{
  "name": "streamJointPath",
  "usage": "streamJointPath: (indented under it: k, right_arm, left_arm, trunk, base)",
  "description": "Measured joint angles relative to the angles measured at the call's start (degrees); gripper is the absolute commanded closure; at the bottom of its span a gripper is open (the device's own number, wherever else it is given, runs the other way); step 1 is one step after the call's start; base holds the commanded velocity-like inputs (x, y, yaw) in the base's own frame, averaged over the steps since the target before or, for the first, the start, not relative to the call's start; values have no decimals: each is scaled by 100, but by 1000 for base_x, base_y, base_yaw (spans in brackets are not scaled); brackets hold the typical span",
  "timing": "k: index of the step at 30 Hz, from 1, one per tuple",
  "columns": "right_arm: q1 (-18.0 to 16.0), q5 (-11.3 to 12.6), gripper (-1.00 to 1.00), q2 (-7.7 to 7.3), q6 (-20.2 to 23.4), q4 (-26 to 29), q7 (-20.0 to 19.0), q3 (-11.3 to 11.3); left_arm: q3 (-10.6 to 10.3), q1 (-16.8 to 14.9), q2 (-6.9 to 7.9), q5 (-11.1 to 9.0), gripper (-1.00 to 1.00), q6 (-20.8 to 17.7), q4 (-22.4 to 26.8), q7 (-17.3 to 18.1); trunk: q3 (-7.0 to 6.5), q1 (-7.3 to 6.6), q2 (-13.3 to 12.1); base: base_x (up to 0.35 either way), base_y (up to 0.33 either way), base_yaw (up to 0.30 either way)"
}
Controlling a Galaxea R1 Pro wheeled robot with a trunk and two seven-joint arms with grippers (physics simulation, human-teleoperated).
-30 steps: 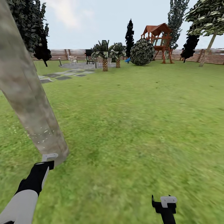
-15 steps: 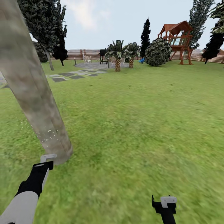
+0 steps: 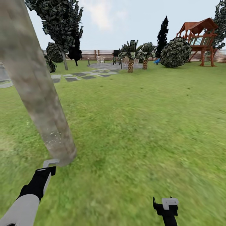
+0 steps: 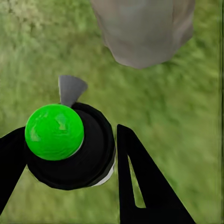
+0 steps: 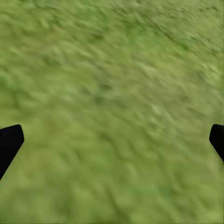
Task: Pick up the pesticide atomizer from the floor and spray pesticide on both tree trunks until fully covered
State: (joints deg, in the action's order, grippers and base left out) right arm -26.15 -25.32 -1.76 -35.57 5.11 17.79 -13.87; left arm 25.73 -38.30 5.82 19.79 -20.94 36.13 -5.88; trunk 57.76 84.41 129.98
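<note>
Head view: a thick, mottled grey-brown tree trunk slants across the left of the frame, fine white pesticide specks dusting its lower part near the flared base. The black, white-tipped left gripper sits just below that base at lower left; the right gripper shows at the bottom edge, right of centre, over green lawn. Far back: grey stepping slabs, two short palms, a round dark bush, a red-roofed wooden playhouse and a slatted brown fence. Left wrist view adds what the head view hides: a small black atomizer bottle topped by a bright green ball is clamped between the black fingers, a grey nozzle pointing toward the trunk base. Right wrist view: fingertips at opposite frame edges, spread wide, grass between.
</note>
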Motion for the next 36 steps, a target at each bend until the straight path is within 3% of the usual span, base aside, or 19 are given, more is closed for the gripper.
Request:
streamJointPath:
  k: [8, 17, 27, 31, 36]
  right_arm:
    - [0, 0, -100, 0, 0, -2, 1, 0]
    - [-1, 0, -100, 4, 0, -3, 1, 1]
    - [-1, 0, -100, 1, 1, -3, 0, 0]
    - [-1, 0, -100, 1, 1, -3, 0, 0]
    - [0, 0, -100, 0, 0, -2, 0, 0]
  left_arm:
    - [3, 2, -24, -1, 100, 10, 6, -50]
    - [0, 3, -26, -4, 100, -8, 2, -56]
    - [51, 3, -42, -5, 100, 16, -10, -58]
    - [52, 4, -37, 17, 100, 39, -369, -60]
    - [26, 2, -64, 6, 100, 53, -475, -61]
  trunk:
    - [0, 2, 0]
    - [0, 2, 0]
    - [0, 0, 0]
    - [0, 0, 0]
    - [0, 0, 0]
  base:
    - [94, -253, 39]
    - [34, -272, 265]
    - [237, -196, 277]
    - [271, -170, 254]
    - [240, -189, 28]
